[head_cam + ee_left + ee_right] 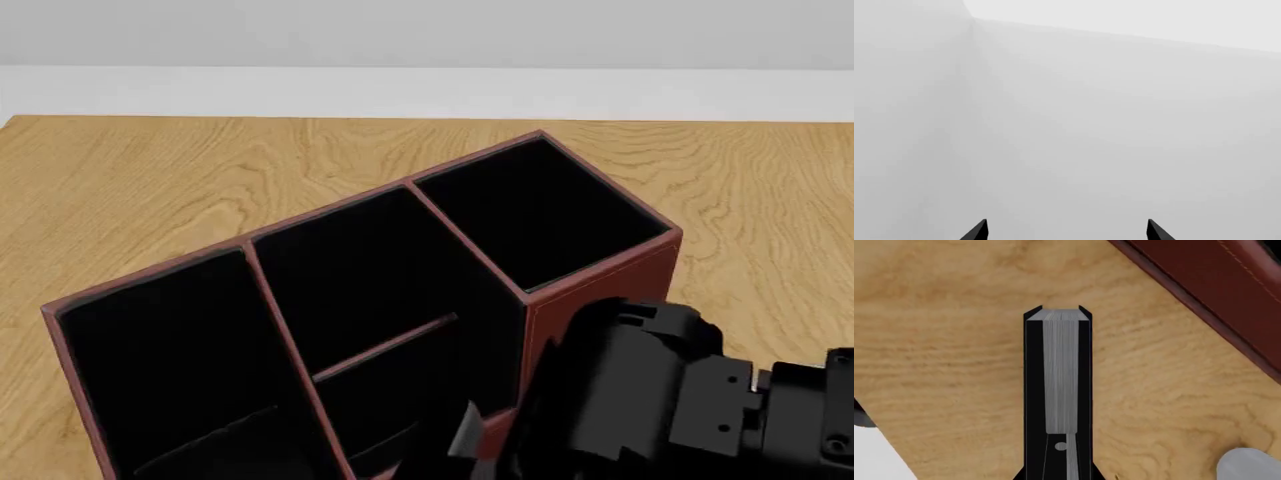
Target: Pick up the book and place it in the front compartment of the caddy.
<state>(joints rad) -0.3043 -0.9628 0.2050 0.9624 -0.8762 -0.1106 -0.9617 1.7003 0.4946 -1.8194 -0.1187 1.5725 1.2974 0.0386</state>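
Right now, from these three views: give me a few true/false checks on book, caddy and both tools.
1. The right tool is shut on the book. True.
2. The book already sits inside a caddy cell. False: in the right wrist view it is outside the caddy, over the wooden table.
3. The left tool holds the book. False: its fingertips stand apart with nothing between them, facing a plain grey surface.
4. The caddy is split by partitions into several cells. True.
5. In the head view, the cells that show hold mugs. False: they look dark and empty.
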